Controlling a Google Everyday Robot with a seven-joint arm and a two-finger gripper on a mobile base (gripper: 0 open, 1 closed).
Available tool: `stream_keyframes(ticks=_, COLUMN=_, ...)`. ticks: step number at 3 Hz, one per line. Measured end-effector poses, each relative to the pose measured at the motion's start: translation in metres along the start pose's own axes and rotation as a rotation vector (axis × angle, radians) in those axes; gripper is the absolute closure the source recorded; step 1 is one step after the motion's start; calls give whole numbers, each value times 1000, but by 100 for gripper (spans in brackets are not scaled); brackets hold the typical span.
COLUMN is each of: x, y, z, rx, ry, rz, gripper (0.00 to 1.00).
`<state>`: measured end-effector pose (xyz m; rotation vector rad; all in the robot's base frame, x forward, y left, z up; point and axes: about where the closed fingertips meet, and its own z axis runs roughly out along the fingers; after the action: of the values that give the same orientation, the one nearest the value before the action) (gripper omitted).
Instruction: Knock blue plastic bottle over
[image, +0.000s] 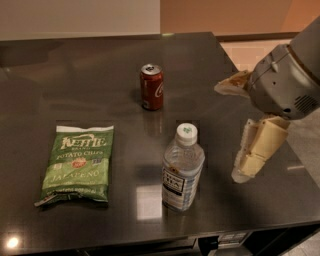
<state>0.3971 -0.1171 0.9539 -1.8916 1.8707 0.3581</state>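
Note:
The blue plastic bottle (182, 171) stands upright on the dark table (90, 65), near its front edge. It is clear with a white cap and a white-black label. My gripper (228, 133) hangs to the right of the bottle, about at its height and a short gap away, not touching it. It is open and empty. One pale finger (257, 147) points down and left toward the tabletop. The other finger (233, 84) sticks out to the left, higher up.
A red soda can (151, 86) stands upright behind the bottle, toward the table's middle. A green Kettle chip bag (77, 165) lies flat at the front left. The table's right edge runs just behind my arm, with pale floor beyond.

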Motion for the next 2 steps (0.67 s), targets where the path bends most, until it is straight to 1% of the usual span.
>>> stream_keyframes(ticks=1, x=-23, y=24, z=19, rx=-95, ry=-94, rz=-67, gripper=0)
stream_keyframes(ticks=2, x=-44, y=38, z=29, rx=-146, ry=-165, rz=-114, gripper=0)
